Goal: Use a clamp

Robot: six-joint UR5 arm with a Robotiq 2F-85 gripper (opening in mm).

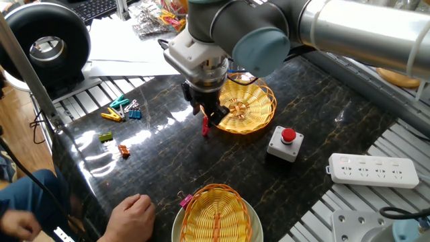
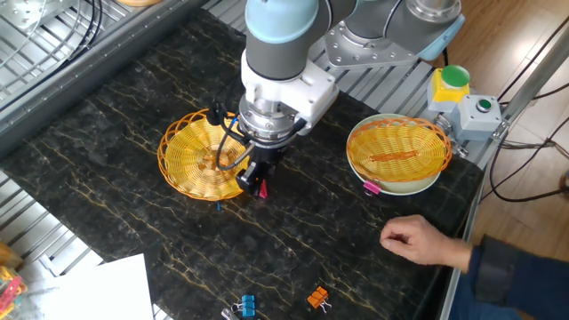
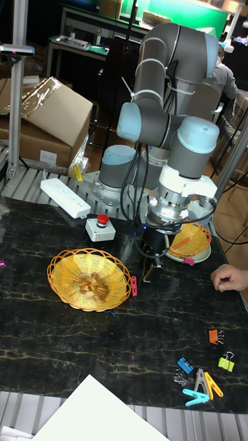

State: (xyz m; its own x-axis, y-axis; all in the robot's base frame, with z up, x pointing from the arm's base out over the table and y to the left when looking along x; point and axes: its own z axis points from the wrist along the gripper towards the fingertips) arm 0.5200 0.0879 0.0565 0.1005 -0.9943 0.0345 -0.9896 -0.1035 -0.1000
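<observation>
The clamp [image 1: 205, 126] is a small red clip standing upright at the rim of the orange wicker basket [image 1: 250, 102]. It shows again as the clamp [image 2: 261, 189] and the clamp [image 3: 134, 286]. My gripper [image 1: 207, 115] points down right over its upper end, and it looks open, the dark fingers slightly apart. In the other fixed view my gripper [image 2: 255, 176] hides most of the clip beside the basket [image 2: 197, 153]. In the tall view my gripper [image 3: 149, 272] sits just right of the clip by the basket [image 3: 86, 279].
A second wicker basket [image 1: 216, 214] on a white plate carries a pink clip [image 1: 183, 199]. A person's hand [image 1: 132, 214] rests at the table's front edge. A red push button box [image 1: 285, 143], a white power strip [image 1: 373, 169] and several small coloured clips [image 1: 121, 111] lie around.
</observation>
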